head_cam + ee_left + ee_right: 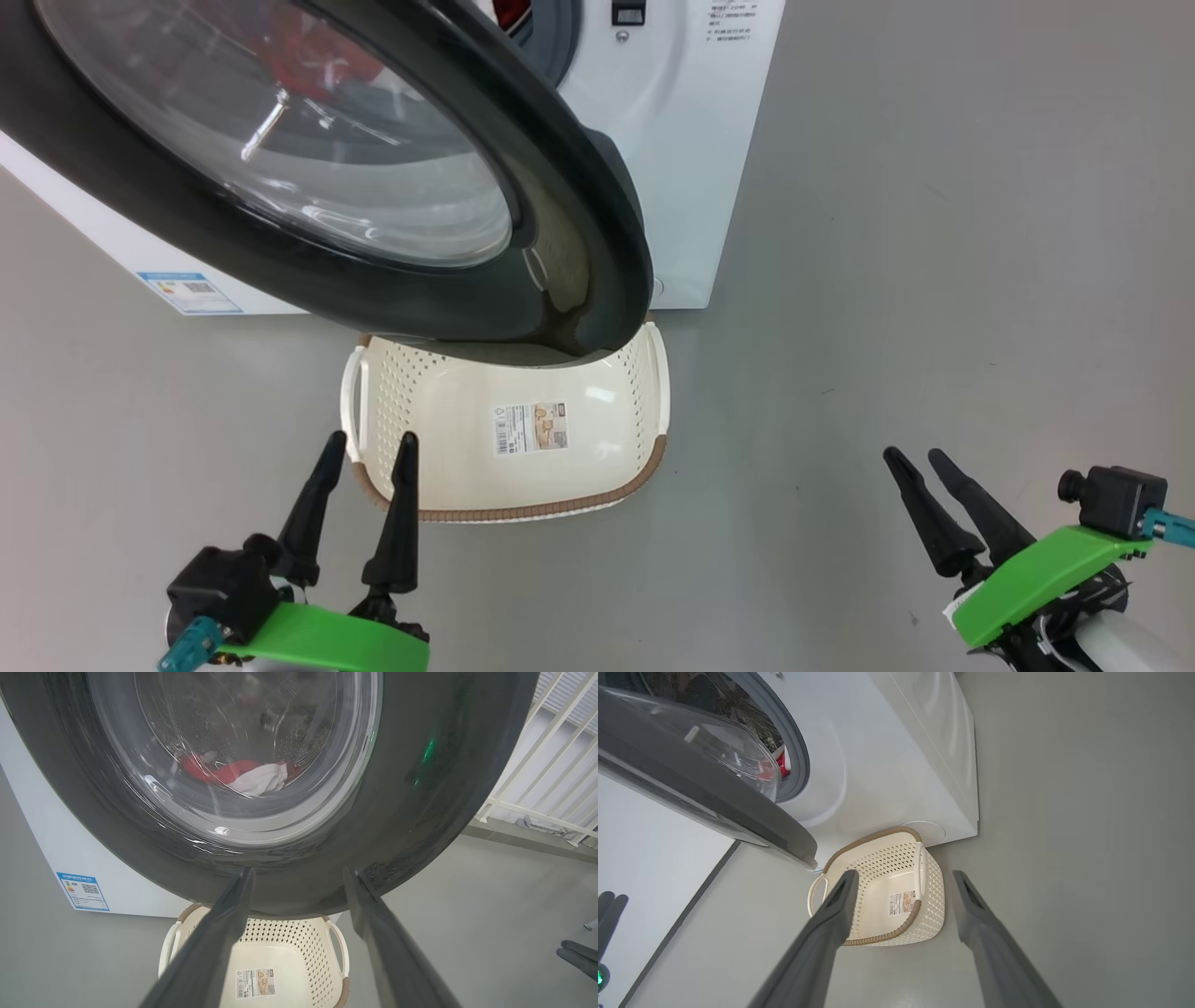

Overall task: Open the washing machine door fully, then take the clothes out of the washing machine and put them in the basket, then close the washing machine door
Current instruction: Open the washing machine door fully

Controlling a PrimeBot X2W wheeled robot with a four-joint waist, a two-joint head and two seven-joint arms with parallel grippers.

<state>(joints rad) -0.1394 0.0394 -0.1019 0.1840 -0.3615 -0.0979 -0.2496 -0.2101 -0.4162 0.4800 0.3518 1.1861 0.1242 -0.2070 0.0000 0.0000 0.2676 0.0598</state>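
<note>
Glossy black door (579,187), white washer (691,140), red-white clothes (243,774), perforated cream basket (448,439)

I can read no words. The blue label (189,293) on the washing machine (691,140) shows a QR code, the sticker (530,427) in the basket (644,401) a barcode; their print is too small.

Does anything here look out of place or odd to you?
Nothing is spilled or broken. One awkward thing: the washing machine door stands only partly open, hanging over the far end of the empty basket, while the red and white clothes lie inside the washing machine.
</note>
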